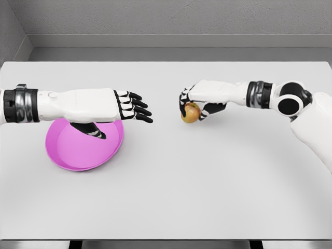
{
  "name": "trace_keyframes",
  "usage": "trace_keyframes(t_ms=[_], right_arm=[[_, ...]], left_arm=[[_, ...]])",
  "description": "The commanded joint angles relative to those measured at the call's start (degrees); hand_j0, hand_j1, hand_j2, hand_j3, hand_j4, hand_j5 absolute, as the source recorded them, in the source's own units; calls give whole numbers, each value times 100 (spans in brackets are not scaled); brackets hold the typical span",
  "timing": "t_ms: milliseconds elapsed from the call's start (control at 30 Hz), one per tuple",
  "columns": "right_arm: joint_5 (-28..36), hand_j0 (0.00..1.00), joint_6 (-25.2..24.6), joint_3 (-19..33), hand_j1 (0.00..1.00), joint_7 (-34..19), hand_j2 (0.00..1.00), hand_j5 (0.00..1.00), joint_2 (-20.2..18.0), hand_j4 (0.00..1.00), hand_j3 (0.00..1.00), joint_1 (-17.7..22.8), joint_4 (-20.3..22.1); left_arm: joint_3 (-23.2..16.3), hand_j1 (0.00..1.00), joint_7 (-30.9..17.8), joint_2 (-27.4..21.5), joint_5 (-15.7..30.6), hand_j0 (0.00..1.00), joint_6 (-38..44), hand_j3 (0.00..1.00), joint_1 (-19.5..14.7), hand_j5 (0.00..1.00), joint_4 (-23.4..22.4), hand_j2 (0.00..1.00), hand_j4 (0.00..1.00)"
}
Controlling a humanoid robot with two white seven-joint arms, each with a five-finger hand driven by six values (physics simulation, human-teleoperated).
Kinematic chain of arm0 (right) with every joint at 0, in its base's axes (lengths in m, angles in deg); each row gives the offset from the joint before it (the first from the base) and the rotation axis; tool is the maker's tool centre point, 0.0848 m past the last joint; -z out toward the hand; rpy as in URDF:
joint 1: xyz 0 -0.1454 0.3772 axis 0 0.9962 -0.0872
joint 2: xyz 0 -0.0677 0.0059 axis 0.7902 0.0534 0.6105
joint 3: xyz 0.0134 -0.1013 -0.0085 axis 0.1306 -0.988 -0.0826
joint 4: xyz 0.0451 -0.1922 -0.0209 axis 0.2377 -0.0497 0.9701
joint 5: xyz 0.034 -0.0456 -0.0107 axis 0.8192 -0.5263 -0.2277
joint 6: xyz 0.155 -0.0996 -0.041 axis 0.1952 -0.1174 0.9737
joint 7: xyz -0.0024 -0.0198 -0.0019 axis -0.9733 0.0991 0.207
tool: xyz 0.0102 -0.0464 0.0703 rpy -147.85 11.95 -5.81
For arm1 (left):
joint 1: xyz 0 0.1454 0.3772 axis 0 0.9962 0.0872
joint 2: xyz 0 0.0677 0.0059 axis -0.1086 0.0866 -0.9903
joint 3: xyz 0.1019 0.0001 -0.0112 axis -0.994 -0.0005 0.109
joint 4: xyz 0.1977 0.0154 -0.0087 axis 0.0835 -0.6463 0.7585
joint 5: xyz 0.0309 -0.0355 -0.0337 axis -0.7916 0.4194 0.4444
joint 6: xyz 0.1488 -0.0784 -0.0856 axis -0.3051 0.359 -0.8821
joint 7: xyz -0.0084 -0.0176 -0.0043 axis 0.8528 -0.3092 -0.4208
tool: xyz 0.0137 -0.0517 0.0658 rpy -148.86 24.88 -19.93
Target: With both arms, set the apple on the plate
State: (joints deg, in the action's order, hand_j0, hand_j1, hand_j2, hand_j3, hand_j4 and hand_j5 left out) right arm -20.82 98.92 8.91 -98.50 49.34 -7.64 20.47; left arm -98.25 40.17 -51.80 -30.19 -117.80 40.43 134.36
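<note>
My left arm comes in from the left edge and reaches across the table [171, 197], its forearm passing over the far rim of the pink plate [78, 153]. The plate sits flat on the table's left side, a shallow round dish with nothing in it. My left hand [122, 106] hovers just past the plate's far right edge, palm down, its 4 fingers stretched out flat toward the middle of the table and the thumb hanging below over the plate; it grips nothing.

Right of centre, well apart from the plate, is the apple [191, 112], yellowish with a red blush. My right hand [199, 101] is curled around it from above and behind, dark fingertips wrapped over its top and sides, so I have hold of it. I cannot tell whether the apple rests on the table or is lifted just off it. My right arm runs back to the right edge, elbow bent.
</note>
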Motion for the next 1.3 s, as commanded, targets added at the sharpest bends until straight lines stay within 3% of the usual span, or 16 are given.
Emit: trace_keyframes(t_ms=[0,33,67,133,300,433,533,633,733,833,867,900,933,1033,1167,1267], right_arm=[[41,37,-20,-86,37,7,37,37,23,37,37,0,148],[41,47,-20,-77,47,7,47,47,23,47,47,0,148],[33,68,-20,-77,68,7,68,68,23,68,68,9,148],[41,100,-20,-69,100,7,100,100,32,100,100,0,148],[59,100,-20,265,100,7,100,100,-30,100,100,53,25],[94,100,-20,1900,100,7,100,100,-478,100,100,413,-862],[94,100,-20,2243,100,7,100,100,-557,100,100,422,-1267],[103,100,-20,2252,100,7,100,100,-706,100,100,422,-1267],[103,100,-20,2243,100,7,100,100,-733,100,100,448,-1241],[94,100,-20,2243,100,7,100,100,-759,100,100,457,-1214],[94,100,-20,2234,100,7,100,100,-759,100,100,457,-1206],[94,100,-20,2225,100,7,100,100,-759,100,100,448,-1205],[94,100,-20,2217,100,7,100,100,-759,100,100,448,-1205],[94,100,-20,2199,100,7,100,100,-750,100,100,466,-1161],[85,100,-20,2190,100,7,100,100,-750,100,100,536,-1162],[85,100,-20,2190,100,7,100,100,-750,100,100,554,-1162]], left_arm=[[4,100,3,-4,36,100,15,100,0,100,0,100,100],[4,100,3,-4,36,100,15,100,0,100,0,100,100],[-5,100,3,-4,36,100,15,100,0,100,0,100,100],[4,100,3,-4,36,100,15,100,0,100,0,100,100],[4,100,3,-4,36,100,15,100,9,100,0,100,100],[-5,100,3,-4,36,100,15,100,0,100,0,100,100],[-128,100,-6,31,0,100,15,100,-105,100,-17,100,100],[-1085,100,-6,671,-8,100,15,100,-808,100,-193,100,100],[-1464,100,29,1384,62,100,15,100,-1476,100,-501,100,100],[-1473,100,-23,1586,-61,100,15,100,-1617,100,-1238,100,100],[-1482,100,-182,2341,-640,100,15,100,-1670,100,-1863,100,100],[-1490,100,-199,2719,-1036,100,15,100,-1731,100,-2100,100,100],[-1490,100,-199,2843,-1256,100,15,100,-1758,100,-2145,100,100],[-1499,100,-234,2896,-1291,100,15,100,-1811,100,-2145,100,100],[-1842,100,-252,2931,-1353,100,15,100,-1802,100,-2136,100,100],[-1877,100,-252,2940,-1634,100,15,100,-1802,100,-2136,100,100]])
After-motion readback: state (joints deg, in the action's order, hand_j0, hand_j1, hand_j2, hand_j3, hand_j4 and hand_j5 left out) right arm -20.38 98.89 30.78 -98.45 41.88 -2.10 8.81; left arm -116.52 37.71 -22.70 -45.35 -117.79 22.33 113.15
